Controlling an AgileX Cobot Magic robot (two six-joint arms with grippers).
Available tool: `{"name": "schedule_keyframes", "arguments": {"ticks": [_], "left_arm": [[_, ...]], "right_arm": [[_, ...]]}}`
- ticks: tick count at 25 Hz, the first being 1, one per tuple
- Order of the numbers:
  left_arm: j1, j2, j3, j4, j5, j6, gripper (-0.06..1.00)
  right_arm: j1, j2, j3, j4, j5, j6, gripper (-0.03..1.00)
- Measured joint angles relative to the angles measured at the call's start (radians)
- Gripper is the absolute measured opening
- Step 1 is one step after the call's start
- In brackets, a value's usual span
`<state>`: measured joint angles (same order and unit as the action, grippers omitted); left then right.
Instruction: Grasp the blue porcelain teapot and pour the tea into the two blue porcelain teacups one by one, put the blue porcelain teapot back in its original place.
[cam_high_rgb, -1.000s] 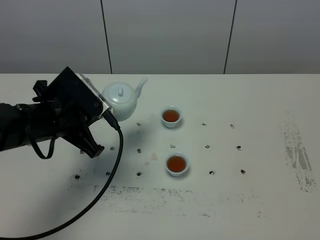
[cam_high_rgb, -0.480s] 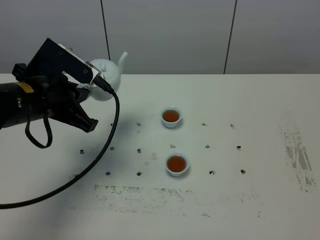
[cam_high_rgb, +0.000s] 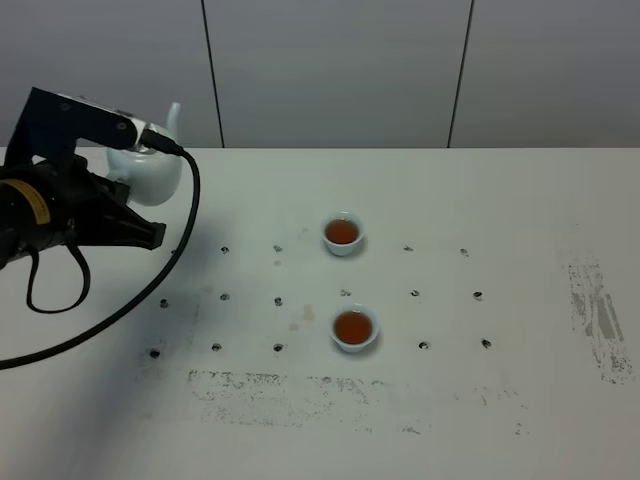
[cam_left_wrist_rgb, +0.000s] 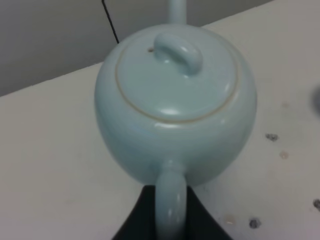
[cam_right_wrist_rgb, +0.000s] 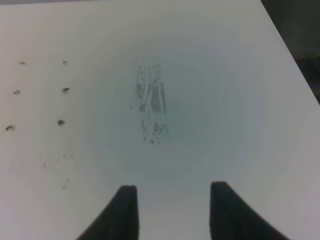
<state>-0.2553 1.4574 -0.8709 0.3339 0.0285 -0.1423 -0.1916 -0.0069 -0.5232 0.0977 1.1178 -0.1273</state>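
Teapot (cam_high_rgb: 150, 172) held in the air above the far left corner of the worktop (cam_high_rgb: 500, 400), upright, lid on, spout pointing away toward the back wall and loop handle facing back into the left claw (cam_left_wrist_rgb: 170, 220). Left claw clamping on that handle, dark fingers showing on either side of it in the left wrist view, so spout, lid knob and handle lying on one line running straight out from the claw. The pot's base hanging well above the worktop, not touching it. Both cups (cam_high_rgb: 342, 233) (cam_high_rgb: 354, 328) standing near the middle of the worktop, one behind the other, each holding brown tea, well apart from the teapot and off to its right in the high view. Pouring looking done, judging by the filled cups; setting the pot down and letting go looking like what is left. Coming move lowering the held pot to the worktop, claw still on the handle, to avoid dragging or tipping the pot. Right claw (cam_right_wrist_rgb: 170, 197) hanging with fingers apart over a scuffed bare patch on the far right of the worktop, holding nothing, much farther from the teapot than the left.
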Motion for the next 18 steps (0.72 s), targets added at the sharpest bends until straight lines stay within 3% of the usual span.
{"name": "schedule_keyframes", "arguments": {"ticks": [9, 18], "left_arm": [[0.014, -0.001, 0.163, -0.01, -0.248, -0.014, 0.11], [0.014, -0.003, 0.288, -0.028, -0.337, 0.112, 0.11]], "right_arm": [[0.0, 0.0, 0.0, 0.0, 0.001, -0.001, 0.35], [0.0, 0.0, 0.0, 0.0, 0.001, 0.0, 0.35]]}}
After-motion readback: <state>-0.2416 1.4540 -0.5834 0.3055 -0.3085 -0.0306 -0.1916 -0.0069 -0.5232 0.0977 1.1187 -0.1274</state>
